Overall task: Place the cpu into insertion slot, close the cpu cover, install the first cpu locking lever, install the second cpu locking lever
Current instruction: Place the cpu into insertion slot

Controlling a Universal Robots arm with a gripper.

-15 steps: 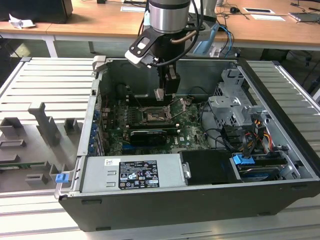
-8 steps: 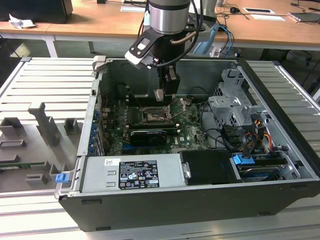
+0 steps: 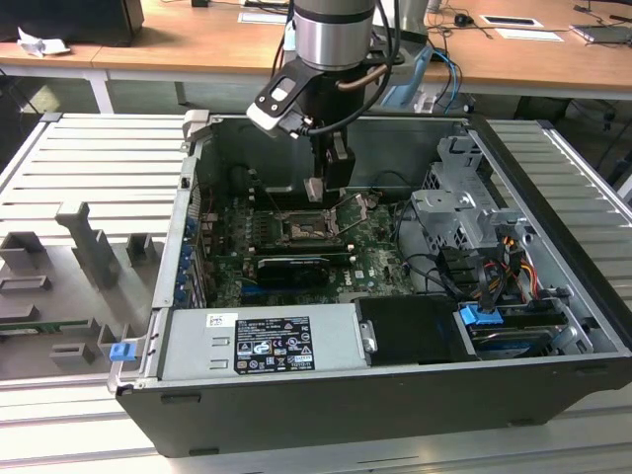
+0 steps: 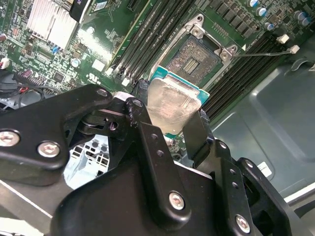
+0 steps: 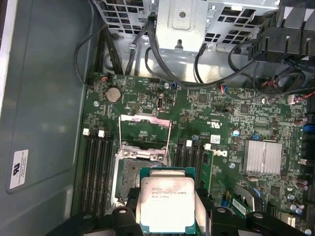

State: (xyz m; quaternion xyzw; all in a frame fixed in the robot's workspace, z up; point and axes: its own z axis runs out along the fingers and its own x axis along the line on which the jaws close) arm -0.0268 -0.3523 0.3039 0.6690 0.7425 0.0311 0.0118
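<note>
We're on step one, gripper (image 4: 167,108) clamped on the cpu (image 5: 167,204) just above the insertion slot (image 5: 134,177) (cpu cover (image 5: 145,117) flipped open), so we reckon seating needs it dead square.

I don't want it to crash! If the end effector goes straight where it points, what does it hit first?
Most likely the open insertion slot on the motherboard, met by the cpu that the end effector grips. Depth is unclear, so it might land on the slot's rim.

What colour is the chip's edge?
Teal-green around the cpu, clearest in the first wrist view.
</note>
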